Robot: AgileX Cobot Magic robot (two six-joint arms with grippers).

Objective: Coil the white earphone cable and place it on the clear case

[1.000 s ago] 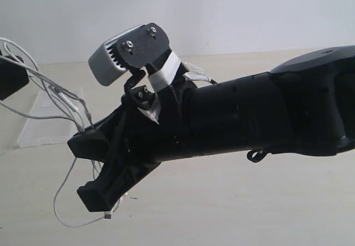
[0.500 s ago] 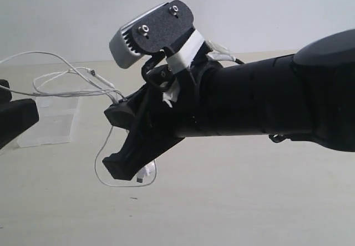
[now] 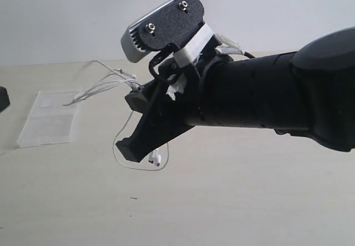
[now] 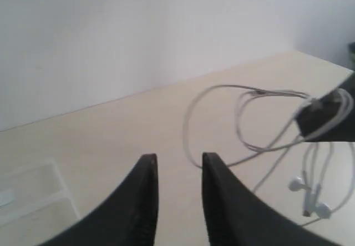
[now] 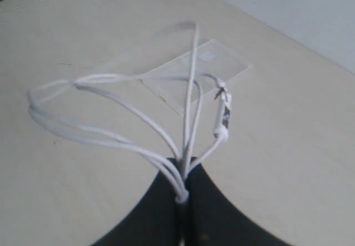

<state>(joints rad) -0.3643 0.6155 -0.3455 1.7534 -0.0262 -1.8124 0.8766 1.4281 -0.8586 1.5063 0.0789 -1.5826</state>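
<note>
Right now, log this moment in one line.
right gripper: shut on white earphone cable loops; left gripper: open, empty; clear case: no cable yet

White earphone cable [image 5: 191, 90] in loose loops aloft, apart from flat clear case [image 3: 49, 118].

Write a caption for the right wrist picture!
Shut black right gripper pinches loops of thin white earphone cable; flat clear plastic case lies on the beige table beyond.

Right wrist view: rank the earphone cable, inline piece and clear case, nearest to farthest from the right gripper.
1. white earphone cable, clamped in the right gripper
2. inline piece, just past the fingertips
3. clear case, lying flat beyond both
</note>
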